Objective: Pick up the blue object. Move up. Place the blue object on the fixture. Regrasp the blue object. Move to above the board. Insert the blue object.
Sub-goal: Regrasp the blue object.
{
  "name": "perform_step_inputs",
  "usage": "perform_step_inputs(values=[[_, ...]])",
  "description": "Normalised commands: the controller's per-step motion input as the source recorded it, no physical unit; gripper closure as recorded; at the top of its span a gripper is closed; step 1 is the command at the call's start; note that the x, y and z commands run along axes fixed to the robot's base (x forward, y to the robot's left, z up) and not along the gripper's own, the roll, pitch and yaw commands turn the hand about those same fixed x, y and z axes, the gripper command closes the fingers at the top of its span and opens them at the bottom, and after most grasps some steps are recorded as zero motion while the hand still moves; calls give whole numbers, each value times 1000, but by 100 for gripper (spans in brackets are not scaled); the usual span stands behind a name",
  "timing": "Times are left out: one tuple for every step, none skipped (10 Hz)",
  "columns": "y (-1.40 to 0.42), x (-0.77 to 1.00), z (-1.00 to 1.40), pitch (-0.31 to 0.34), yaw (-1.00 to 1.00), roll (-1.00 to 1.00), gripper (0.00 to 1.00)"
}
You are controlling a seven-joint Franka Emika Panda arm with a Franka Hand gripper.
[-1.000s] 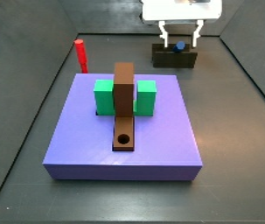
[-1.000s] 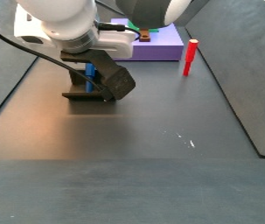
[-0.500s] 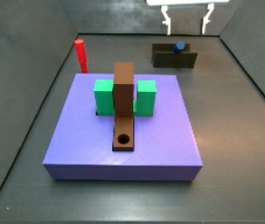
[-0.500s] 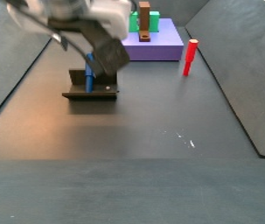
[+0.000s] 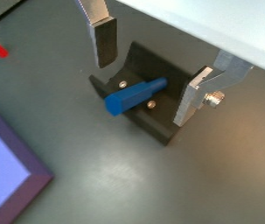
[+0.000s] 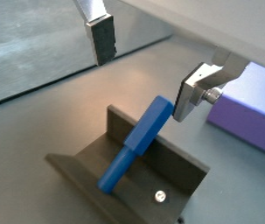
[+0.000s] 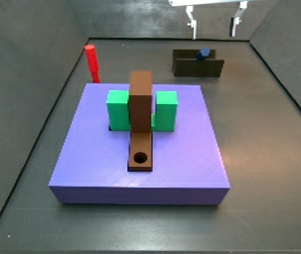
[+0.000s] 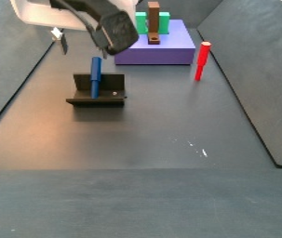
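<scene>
The gripper (image 5: 158,70) hangs above the fixture (image 6: 135,179), jaws wide and empty. The peg (image 6: 135,144) leans on the fixture's back wall below them, long axis tilted; regrasp requires straight descent

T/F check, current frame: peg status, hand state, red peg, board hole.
1. The blue object leans in the fixture. True.
2. The hand grips the blue object. False: it is open above it, fingers apart from it.
3. The red peg stands on the board. False: it stands on the floor beside it.
4. The brown strip has an empty round hole. True.
</scene>
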Motion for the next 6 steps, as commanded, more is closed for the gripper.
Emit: perform_step_inputs(values=[[0, 0, 0, 40, 286, 1000, 0], [0, 0, 0, 69, 289, 1000, 0], [0, 0, 0, 54, 274, 1000, 0], [-11, 0, 9, 37, 243, 1000, 0], [-34, 6, 17, 31, 237, 1000, 0], [-63, 26, 26, 23, 234, 1000, 0]])
